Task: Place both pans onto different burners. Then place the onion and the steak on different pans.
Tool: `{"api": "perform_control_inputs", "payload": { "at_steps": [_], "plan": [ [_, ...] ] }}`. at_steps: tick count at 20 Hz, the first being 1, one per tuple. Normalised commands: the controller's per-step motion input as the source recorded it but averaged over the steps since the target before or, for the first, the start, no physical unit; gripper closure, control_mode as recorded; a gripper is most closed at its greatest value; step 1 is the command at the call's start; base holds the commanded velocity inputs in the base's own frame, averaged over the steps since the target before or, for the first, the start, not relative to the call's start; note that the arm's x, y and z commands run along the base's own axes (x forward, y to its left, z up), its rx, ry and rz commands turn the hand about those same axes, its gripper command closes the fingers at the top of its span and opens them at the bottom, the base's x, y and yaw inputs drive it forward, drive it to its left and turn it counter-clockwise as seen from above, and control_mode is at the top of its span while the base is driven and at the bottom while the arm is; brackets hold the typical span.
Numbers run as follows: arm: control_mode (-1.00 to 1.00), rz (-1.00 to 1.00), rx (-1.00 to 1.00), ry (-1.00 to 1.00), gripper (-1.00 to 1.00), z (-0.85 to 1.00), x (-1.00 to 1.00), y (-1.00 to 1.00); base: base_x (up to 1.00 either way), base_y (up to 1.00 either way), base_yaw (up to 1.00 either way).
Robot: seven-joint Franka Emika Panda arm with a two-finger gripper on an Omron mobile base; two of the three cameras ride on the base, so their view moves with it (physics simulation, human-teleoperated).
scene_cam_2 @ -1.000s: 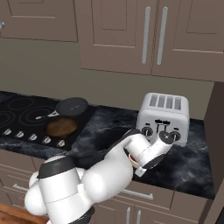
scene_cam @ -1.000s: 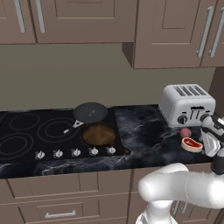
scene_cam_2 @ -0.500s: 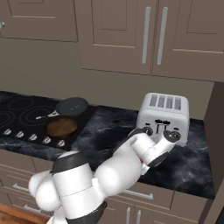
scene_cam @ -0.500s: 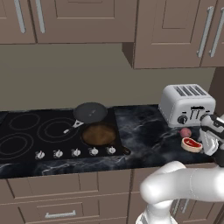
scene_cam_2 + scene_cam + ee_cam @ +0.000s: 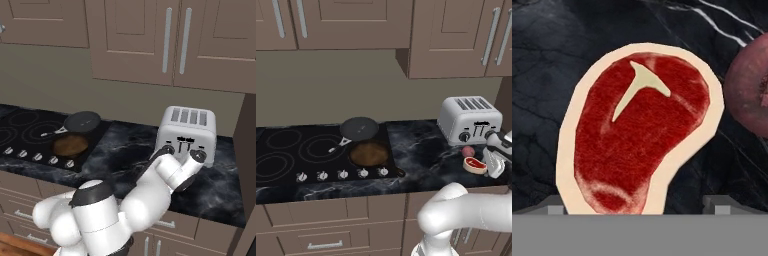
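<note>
flat red raw steak [image 5: 475, 165] lies on the table [image 5: 421, 155] just right of the round pinkish onion [image 5: 468, 151], before the silver toaster [image 5: 470, 119].

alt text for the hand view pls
A raw steak with a white fat rim lies flat on dark marble counter, centred just beyond the open gripper fingertips. The onion sits at the right edge, beside the steak.

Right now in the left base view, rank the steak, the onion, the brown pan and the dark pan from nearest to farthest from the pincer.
1. steak, just left of the open pincer on the counter
2. onion, behind the steak, by the toaster
3. brown pan, far left on the cooktop's front right burner
4. dark pan, behind the brown pan
</note>
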Motion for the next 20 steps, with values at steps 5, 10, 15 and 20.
{"api": "perform_control_inputs", "payload": {
  "at_steps": [5, 10, 15, 20],
  "plan": [
    [-1.0, 0.0, 0.01, 0.01, -1.0, -0.05, 0.07, 0.0, 0.0, 0.0, 0.0],
    [-1.0, 0.0, 0.02, 0.0, -1.0, 0.0, 0.01, 0.0, 0.0, 0.0, 0.0],
    [-1.0, 0.0, 0.0, 0.0, -1.0, 0.0, 0.0, 0.0, 0.0, 0.0, 0.0],
    [-1.0, 0.0, 0.0, 0.01, -1.0, -0.01, 0.02, 0.03, 0.0, 0.0, 0.0]
  ]
}}
